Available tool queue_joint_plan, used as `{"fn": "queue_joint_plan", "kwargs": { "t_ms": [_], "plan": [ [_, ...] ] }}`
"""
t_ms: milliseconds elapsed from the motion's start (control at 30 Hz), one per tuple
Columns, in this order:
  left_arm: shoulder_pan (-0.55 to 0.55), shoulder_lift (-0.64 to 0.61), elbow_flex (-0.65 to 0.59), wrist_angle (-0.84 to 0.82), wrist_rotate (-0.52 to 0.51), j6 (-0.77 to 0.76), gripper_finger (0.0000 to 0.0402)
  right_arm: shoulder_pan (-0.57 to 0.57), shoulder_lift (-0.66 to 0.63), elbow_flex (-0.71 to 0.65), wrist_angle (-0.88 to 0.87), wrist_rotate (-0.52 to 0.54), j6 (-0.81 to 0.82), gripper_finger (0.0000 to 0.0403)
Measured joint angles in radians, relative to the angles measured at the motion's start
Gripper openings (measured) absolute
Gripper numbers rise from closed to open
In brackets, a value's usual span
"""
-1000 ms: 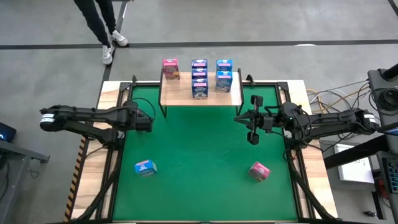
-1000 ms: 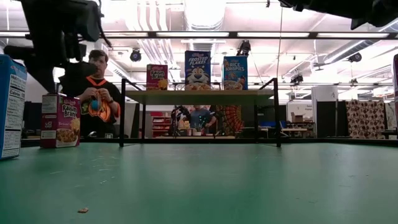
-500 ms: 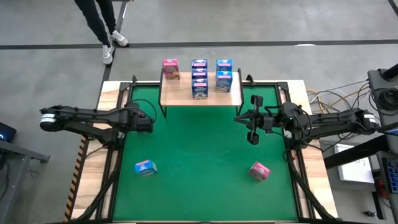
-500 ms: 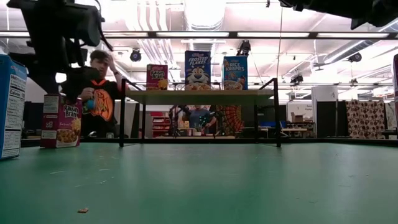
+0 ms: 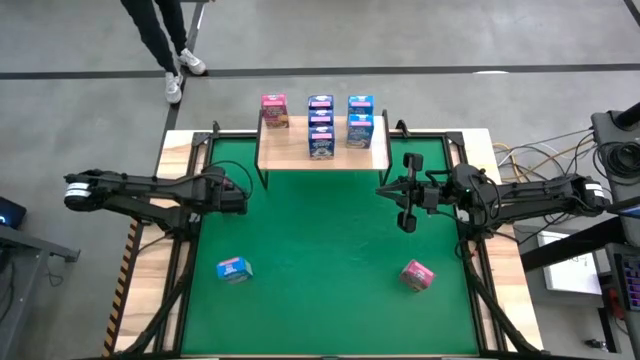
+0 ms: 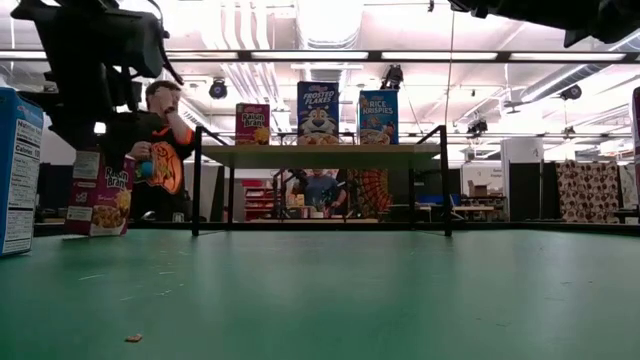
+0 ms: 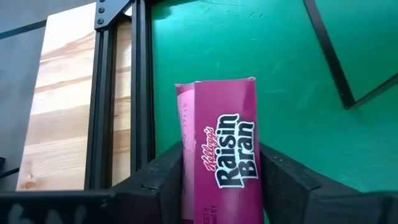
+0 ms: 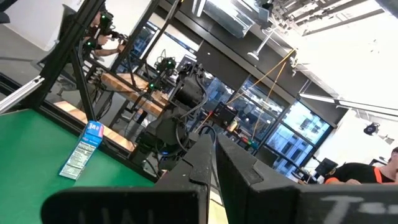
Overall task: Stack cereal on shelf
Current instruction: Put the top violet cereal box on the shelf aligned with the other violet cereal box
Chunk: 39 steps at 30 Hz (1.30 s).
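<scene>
Tilted now where it stood square a second ago, the Raisin Bran box (image 7: 227, 155) sits between the narrowing fingers of the left gripper (image 7: 221, 180) at the mat's left edge, apparently gripped for carrying to the far shelf (image 5: 322, 152). Right gripper (image 8: 214, 163) waits shut.

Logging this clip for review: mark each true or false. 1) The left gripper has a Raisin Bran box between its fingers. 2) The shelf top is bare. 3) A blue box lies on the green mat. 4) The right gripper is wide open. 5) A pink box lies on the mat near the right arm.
1) True: the left gripper brackets the Raisin Bran box.
2) False: the shelf carries several boxes.
3) True: the blue box lies on the green mat.
4) False: the right gripper is shut.
5) True: the pink box.
</scene>
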Motion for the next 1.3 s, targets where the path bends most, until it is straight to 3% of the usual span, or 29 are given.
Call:
{"fn": "queue_joint_plan", "kwargs": {
  "t_ms": [167,400,800,1000,1300],
  "plan": [
    [0.0,0.0,0.002,0.003,0.007,0.013,0.013,0.0,0.0,0.0,0.0,0.0,0.0,0.0012],
    [-0.002,-0.015,0.03,-0.013,0.059,0.09,0.0125,0.0,0.0,0.0,0.0,0.0,0.003,0.0012],
    [-0.034,-0.012,0.408,-0.099,0.13,0.459,0.0124,0.0,0.0,0.0,0.0,0.0,0.003,0.0012],
    [-0.048,0.004,0.592,-0.08,0.265,0.777,0.0124,0.0,0.0,0.0,0.0,0.0,0.011,0.0012],
    [-0.025,0.049,0.635,0.231,0.252,1.394,0.0124,0.0,0.0,0.0,0.0,0.0,0.014,0.0012]
  ]
}}
